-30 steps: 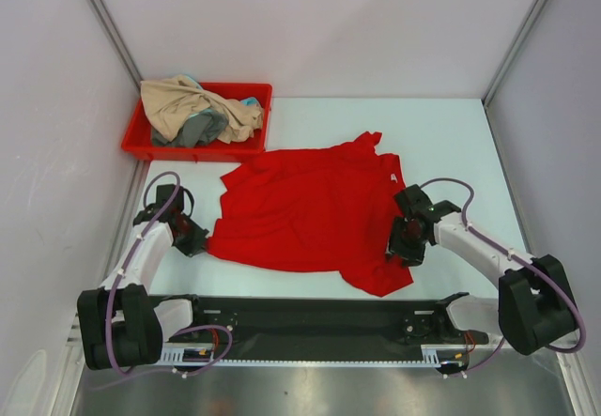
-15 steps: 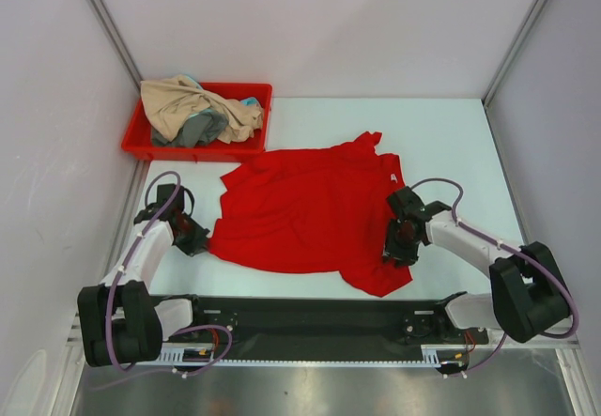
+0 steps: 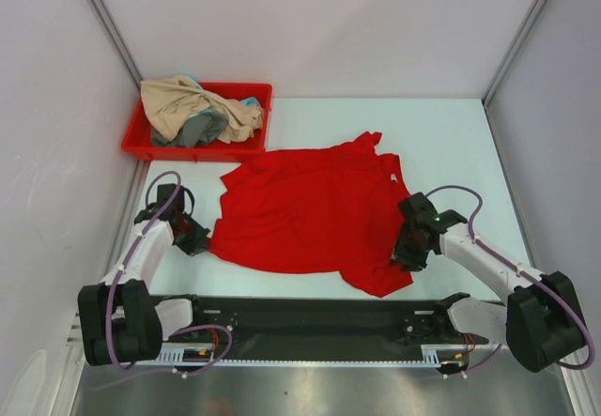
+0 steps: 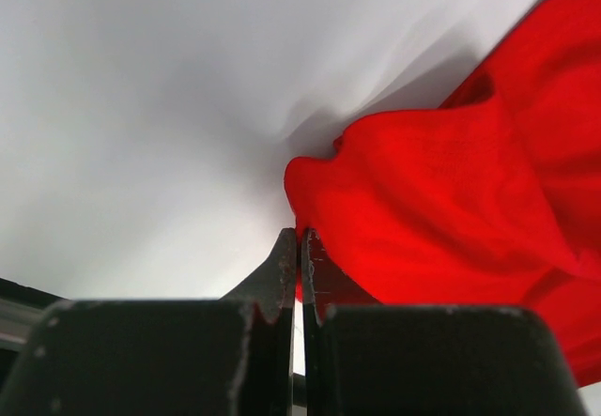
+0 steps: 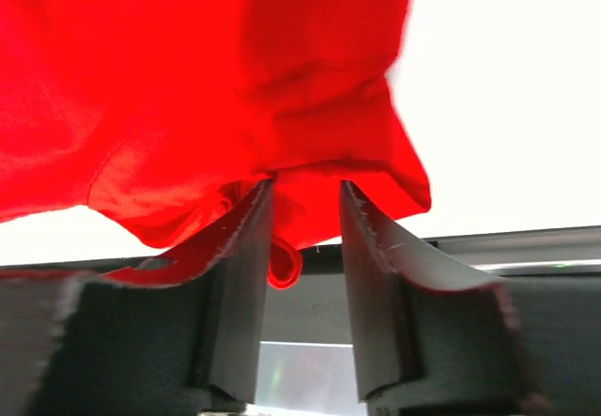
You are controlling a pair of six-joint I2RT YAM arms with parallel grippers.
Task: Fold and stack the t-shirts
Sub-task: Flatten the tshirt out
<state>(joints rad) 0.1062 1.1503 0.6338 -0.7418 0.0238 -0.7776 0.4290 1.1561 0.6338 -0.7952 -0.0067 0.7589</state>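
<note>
A bright red t-shirt [image 3: 300, 209] lies spread and wrinkled on the pale table. At the shirt's left corner my left gripper [image 3: 199, 239] is shut on a thin edge of red cloth [image 4: 423, 200], and the left wrist view shows the fingertips [image 4: 300, 233] pressed together. My right gripper [image 3: 407, 252] sits at the shirt's near right edge. Its jaws stand apart in the right wrist view [image 5: 305, 186], with bunched red fabric [image 5: 282, 106] hanging between them. The beige-tan [image 3: 188, 101], grey [image 3: 197, 132] and light blue [image 3: 252, 102] t-shirts lie heaped in the tray.
The red plastic tray [image 3: 136, 144] stands at the back left, close to the shirt's far left corner. White walls enclose the table on three sides. A black rail [image 3: 310, 317] with the arm bases runs along the near edge.
The right gripper's jaws have narrowed around the shirt's edge, and that arm has shifted slightly right. The left gripper and the shirt have stayed put.
</note>
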